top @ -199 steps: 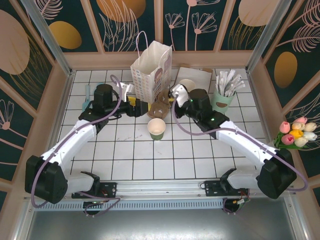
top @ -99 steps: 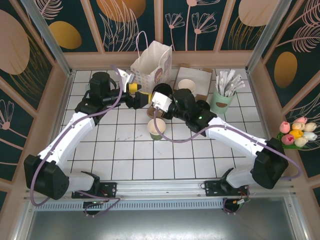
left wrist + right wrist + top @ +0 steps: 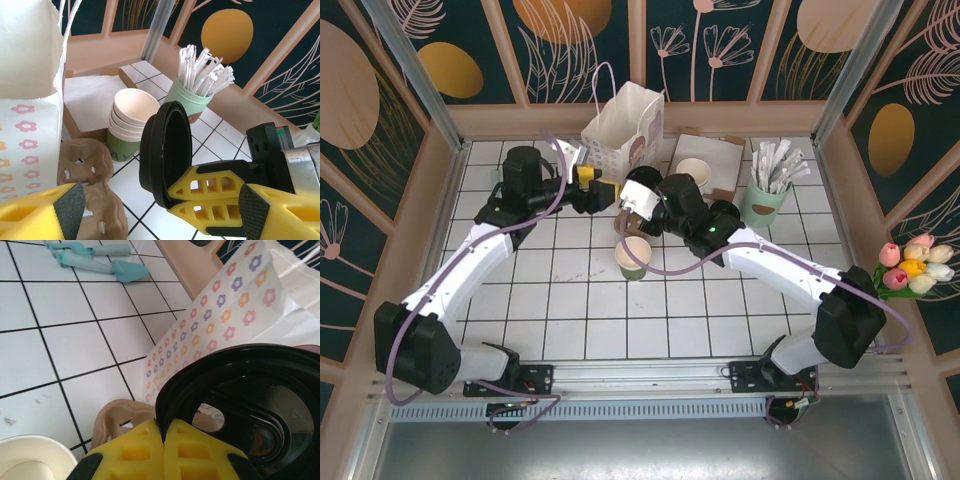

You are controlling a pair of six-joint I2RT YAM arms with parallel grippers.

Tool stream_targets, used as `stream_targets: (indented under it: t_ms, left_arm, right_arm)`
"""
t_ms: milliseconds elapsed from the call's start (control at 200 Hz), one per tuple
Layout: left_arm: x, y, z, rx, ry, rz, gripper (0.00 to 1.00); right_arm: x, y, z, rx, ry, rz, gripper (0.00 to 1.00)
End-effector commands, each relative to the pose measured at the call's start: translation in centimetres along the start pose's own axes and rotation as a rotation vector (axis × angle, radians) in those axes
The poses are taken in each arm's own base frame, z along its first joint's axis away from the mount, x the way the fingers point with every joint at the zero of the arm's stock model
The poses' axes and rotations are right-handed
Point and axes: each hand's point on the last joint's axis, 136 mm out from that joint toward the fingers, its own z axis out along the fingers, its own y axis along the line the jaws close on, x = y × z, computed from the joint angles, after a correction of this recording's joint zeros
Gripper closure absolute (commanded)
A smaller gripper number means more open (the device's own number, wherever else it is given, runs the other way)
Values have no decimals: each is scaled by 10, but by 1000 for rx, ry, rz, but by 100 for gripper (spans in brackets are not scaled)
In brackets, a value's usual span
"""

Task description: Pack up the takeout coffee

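From above, the white tiled worktop (image 3: 570, 300) has a tall white paper bag with a flower print (image 3: 625, 125) at the middle of its far edge. The small green paper cup (image 3: 633, 258) stands alone and upright near the worktop's centre, its cream inside facing the camera. Just beyond it, the left hand (image 3: 603, 195) and right hand (image 3: 628, 205) meet in front of the bag. From up here I can't tell how either one stands. A green cup of white wrapped straws (image 3: 765, 195) sits toward the far right corner.

The left wrist view makes that clearer. The left hand (image 3: 161, 212) is spread wide, one yellow finger at each lower corner, touching nothing. Between those fingers the right hand (image 3: 180, 192) pinches a round black plastic lid (image 3: 165, 150) by its rim, with the lid tilted up on edge. Behind them are a stack of green paper cups (image 3: 131, 120) and a brown moulded-pulp cup carrier (image 3: 85, 165) beside the bag.

The right wrist view shows the right hand (image 3: 163, 445) with its fingers pressed together on the lid (image 3: 240, 405). The small green paper cup's cream rim (image 3: 30, 460) sits at the lower left. Two teal plastic tools (image 3: 95, 260) lie toward the worktop's far left corner.
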Motion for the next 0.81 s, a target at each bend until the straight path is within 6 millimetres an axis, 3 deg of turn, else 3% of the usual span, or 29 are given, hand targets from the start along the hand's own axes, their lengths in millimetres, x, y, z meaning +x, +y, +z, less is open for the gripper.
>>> stream_targets:
  t_ms: [0, 150, 370, 646, 801]
  left_arm:
    - [11, -3, 0, 34, 2, 26, 18]
    - [22, -7, 4, 119, 39, -26, 25]
    - [15, -7, 10, 152, 21, -51, 28]
    - [10, 20, 16, 3, 12, -39, 42]
    - [-1, 23, 15, -28, -31, -28, 51]
  right_arm:
    - [-44, 3, -10, -35, -158, 13, 95]
    - [-44, 2, -16, -37, -164, 40, 95]
    - [-44, 4, -13, -42, -164, 66, 94]
    - [-54, 4, -4, -46, -166, 76, 94]
    - [-55, 9, 4, -49, -138, 62, 94]
